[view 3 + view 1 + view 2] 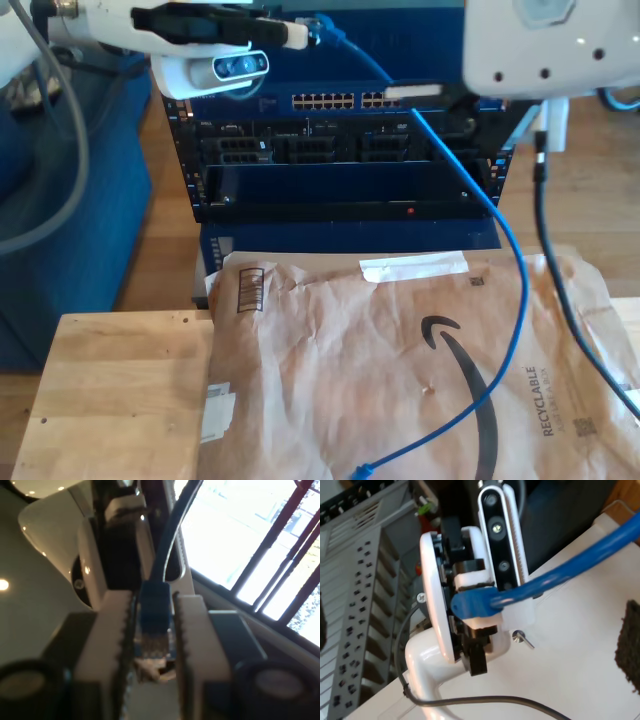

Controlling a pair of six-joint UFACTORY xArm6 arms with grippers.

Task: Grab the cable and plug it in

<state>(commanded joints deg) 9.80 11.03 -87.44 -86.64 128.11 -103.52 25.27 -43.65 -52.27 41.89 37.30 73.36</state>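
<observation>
Between the toothed pads of my first gripper (154,630), the translucent blue plug (152,645) of the cable (505,290) is clamped, the cord rising away from it. Exterior view: the cable arcs from an arm at upper left, past the network switch (340,101), down over the brown paper mailer (420,370). My second gripper is open

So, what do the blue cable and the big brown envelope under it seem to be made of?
The cable looks like a smooth plastic or rubber jacket: even bright blue, slightly glossy, bending in a soft curve. Its plug seems clear, blue-tinted hard plastic. The envelope looks like matte brown kraft paper: it is creased, wrinkled and printed "RECYCLABLE".
</observation>
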